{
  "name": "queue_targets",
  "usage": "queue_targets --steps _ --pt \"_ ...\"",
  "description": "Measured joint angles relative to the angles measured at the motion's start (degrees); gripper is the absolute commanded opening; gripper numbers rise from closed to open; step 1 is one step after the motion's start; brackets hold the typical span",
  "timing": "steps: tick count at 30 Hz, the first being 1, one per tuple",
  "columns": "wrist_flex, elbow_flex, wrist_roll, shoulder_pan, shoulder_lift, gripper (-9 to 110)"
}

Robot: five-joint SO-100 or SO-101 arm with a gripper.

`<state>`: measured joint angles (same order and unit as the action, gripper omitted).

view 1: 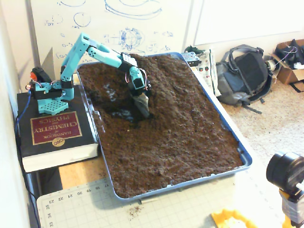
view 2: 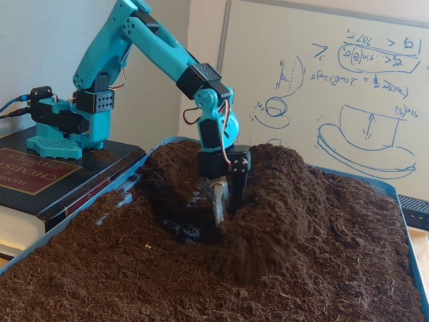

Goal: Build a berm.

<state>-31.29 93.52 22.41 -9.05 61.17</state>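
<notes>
I have the hand (view 2: 224, 201) dug nose-down into the soil at the foot of the berm (view 2: 281, 194), which runs through the far half of the blue tray (view 1: 227, 127), humped above the flatter soil nearer the camera. Its fingers look pressed close together like a blade, but soil hides the tips, so I cannot tell for certain whether they are shut or slightly parted.

My judgement is that the step in hand is a push: shoving loose soil sideways up onto the mound. To do it well I would keep the hand low enough to carry a full wedge of soil, hold it broadside to the direction of travel, and lift only once the load has climbed the slope, so it does not slump back into the trough beside it. I would also stay shallow enough not to scrape the tray floor.

The low fixed view shows the height of the berm and a blurred lump of soil bulging against the hand. The high fixed view flattens that relief but shows the whole tray, the dark hollow left of the hand, and the chemistry handbook (view 1: 54, 130) under the arm's base.
</notes>
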Motion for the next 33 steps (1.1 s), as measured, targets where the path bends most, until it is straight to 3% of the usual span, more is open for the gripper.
queue_targets --steps 9,19,33 --pt "0.0 0.0 -0.6 0.6 0.2 0" --pt "-0.7 5.9 -9.6 6.2 12.1 0" --pt "-24.3 22.4 -9.8 8.3 35.9 0"
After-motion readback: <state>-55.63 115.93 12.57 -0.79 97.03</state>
